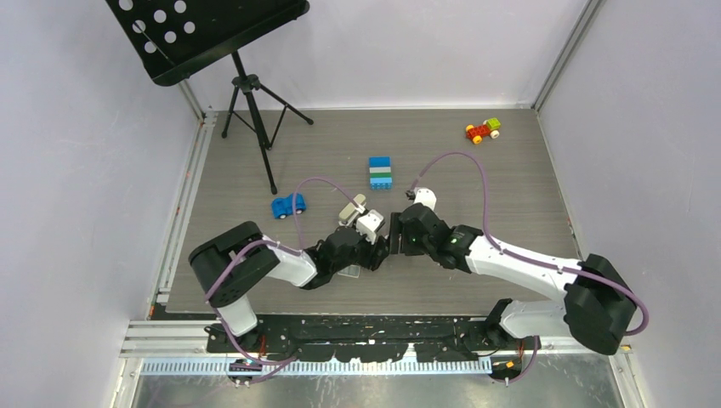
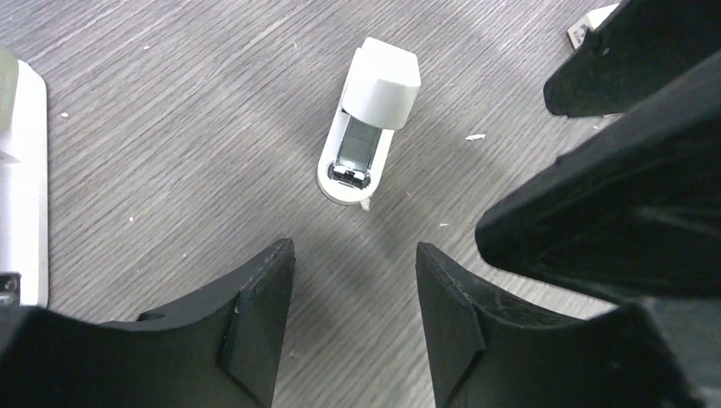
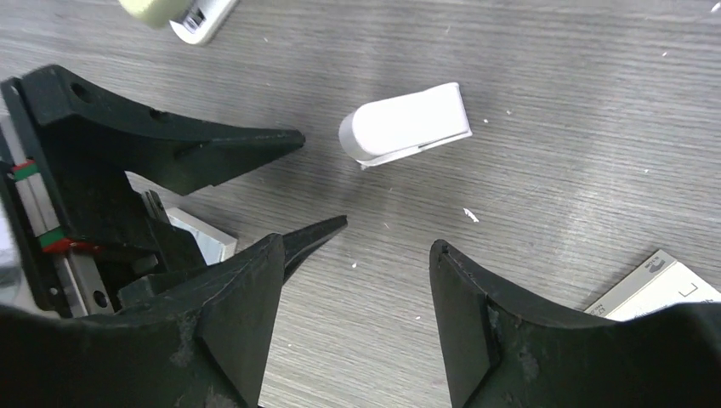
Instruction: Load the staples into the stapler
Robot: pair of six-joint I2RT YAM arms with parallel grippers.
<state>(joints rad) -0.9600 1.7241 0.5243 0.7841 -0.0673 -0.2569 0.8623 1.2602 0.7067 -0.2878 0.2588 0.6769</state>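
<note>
Left hand (image 2: pixel 354 255) and right hand (image 3: pixel 355 246) both spread, empty. Stapler (image 2: pixel 24 170) lay off left hand's far side, lengthwise along its fingers.

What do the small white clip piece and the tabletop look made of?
White clip piece: seemingly smooth moulded plastic, matte sheen, rounded edges; the grey insert in its channel glints like metal. Tabletop: grey wood-grain, probably laminate, given its flat printed-looking streaks.

Stapler (image 3: pixel 174 10) mostly beyond right-wrist view's top edge
</note>
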